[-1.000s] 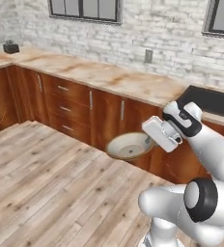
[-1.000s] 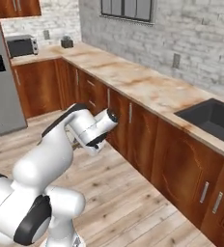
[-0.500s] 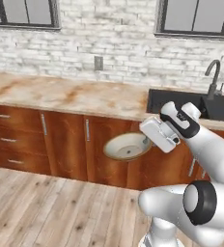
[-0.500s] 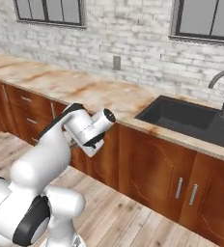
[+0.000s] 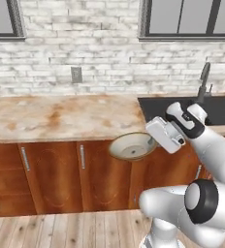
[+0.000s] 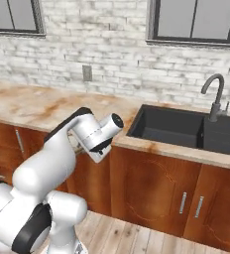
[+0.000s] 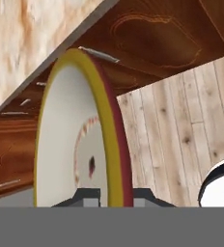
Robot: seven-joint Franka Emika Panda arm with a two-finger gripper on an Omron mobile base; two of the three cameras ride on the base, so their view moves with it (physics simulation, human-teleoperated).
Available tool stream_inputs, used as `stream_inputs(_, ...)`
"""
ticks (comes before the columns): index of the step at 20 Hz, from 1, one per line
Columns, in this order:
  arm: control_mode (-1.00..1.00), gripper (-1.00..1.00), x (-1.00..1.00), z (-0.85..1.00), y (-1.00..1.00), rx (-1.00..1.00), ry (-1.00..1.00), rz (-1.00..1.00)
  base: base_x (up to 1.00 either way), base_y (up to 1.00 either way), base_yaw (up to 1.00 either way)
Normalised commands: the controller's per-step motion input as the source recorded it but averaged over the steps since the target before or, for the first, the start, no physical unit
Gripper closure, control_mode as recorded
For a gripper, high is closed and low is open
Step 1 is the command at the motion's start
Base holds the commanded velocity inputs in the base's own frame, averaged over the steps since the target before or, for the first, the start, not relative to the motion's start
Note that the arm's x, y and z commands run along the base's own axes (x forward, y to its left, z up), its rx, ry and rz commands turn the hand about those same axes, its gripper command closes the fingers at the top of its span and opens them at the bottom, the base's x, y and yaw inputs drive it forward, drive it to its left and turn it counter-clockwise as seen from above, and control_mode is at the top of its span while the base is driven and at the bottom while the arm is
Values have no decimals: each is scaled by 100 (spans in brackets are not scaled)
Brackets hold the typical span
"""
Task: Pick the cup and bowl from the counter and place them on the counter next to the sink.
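Note:
The bowl (image 5: 131, 147), dark red outside with a pale speckled inside, hangs in the air in front of the cabinet doors, just below the counter (image 5: 61, 116) edge. My gripper (image 5: 152, 140) is shut on its right rim. In the hand view the bowl (image 7: 70, 144) stands edge-on, and my gripper (image 7: 111, 196) pinches its yellowish rim between the two dark fingertips (image 7: 88, 195). The dark sink (image 5: 155, 106) lies just right of the held bowl, behind my wrist. The sink (image 6: 171, 126) also sits at centre right in the right base view. The cup is out of view.
A tall dark faucet (image 6: 216, 96) rises behind the sink. Reddish-brown cabinet doors (image 5: 56, 174) with silver handles run under the counter (image 6: 32, 106). A wall outlet (image 5: 76, 74) sits on the white brick wall. Wooden floor (image 7: 181, 135) lies below.
The whole scene has slid left as the base turned right and moved closer to the counter, bringing the sink and faucet into view ahead. The bowl stays pinched in the gripper at the same height.

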Motion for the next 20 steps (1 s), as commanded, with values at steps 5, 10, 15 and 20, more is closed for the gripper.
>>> stream_inputs(5,100,100,0,0,0,0,0,0,95,52,-25)
stream_inputs(10,100,100,0,0,0,0,0,0,89,-3,-28)
stream_inputs(15,100,100,0,0,0,0,0,0,33,-16,-23)
stream_inputs(20,100,100,0,0,0,0,0,0,0,0,0)
